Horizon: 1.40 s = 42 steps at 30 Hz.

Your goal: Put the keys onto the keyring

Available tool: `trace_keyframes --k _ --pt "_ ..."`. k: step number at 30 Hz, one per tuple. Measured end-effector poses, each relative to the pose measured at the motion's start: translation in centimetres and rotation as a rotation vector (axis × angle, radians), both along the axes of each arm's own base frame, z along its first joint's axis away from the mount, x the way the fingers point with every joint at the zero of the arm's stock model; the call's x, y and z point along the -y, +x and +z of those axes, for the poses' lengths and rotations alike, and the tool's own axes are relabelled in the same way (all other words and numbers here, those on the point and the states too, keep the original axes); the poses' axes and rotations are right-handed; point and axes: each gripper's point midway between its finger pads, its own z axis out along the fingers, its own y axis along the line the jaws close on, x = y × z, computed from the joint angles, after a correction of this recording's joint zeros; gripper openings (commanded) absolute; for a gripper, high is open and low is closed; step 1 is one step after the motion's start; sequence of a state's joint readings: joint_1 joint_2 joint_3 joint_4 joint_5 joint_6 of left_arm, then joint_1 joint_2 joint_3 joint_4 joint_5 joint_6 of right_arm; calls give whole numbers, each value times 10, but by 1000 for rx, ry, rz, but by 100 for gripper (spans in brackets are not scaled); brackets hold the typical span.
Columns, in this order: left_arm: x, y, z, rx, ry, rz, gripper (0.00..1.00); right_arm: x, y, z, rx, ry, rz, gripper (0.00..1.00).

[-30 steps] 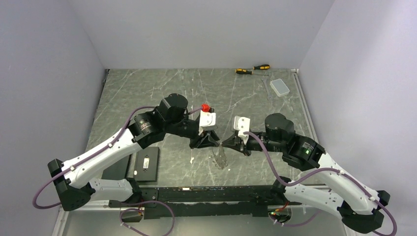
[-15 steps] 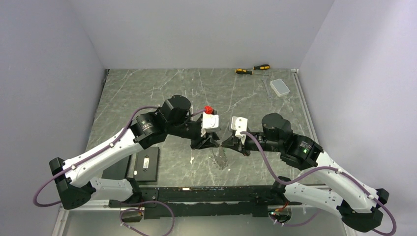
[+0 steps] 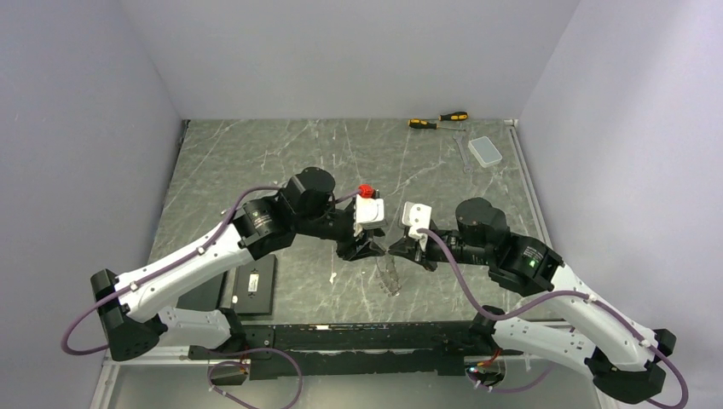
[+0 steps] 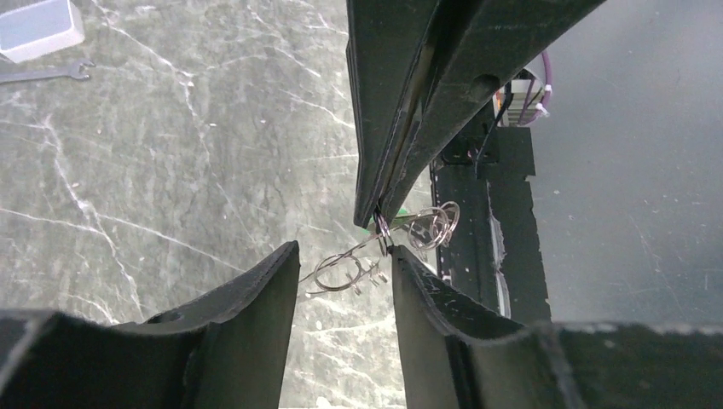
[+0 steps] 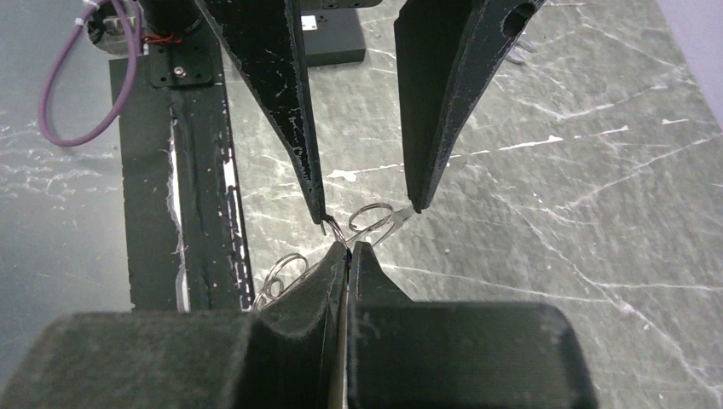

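Between parted left gripper (image 4: 344,250) jaws, keyring (image 4: 354,274).

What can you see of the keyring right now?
The keyring is a few linked loops of thin silvery wire, held off the table. The right gripper's shut jaws pinch it mid-length, loops sticking out either side. The left gripper's open jaws flank one loop, one tip at the wire. A green bit shows beside the pinch.
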<state>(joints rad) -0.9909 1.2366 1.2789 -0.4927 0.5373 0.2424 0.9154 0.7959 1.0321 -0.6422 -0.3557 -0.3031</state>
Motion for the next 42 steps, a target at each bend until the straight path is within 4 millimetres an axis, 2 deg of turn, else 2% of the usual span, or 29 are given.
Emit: trace_keyframes --k 5,12,15,19,22,29,36,42 --pt "2 2 4 29 -48 6 53 3 0 3 13 9 -11 0" --pt "3 2 5 37 -55 2 67 4 0 4 16 12 -11 0" --pt "3 -4 5 27 -56 -24 68 2 2 10 34 31 -17 0" --pt "3 -10 3 15 -43 -41 63 0 7 15 53 47 -31 0" --pt "2 -11 3 12 -39 -38 52 0 7 16 55 50 -31 0" --pt "2 -10 4 15 -42 -37 39 0 7 16 55 51 -30 0" --pt "4 -9 15 28 -60 -38 33 -1 7 15 52 48 -27 0" --pt "5 -7 14 28 -44 -34 25 -2 7 13 47 43 -26 0"
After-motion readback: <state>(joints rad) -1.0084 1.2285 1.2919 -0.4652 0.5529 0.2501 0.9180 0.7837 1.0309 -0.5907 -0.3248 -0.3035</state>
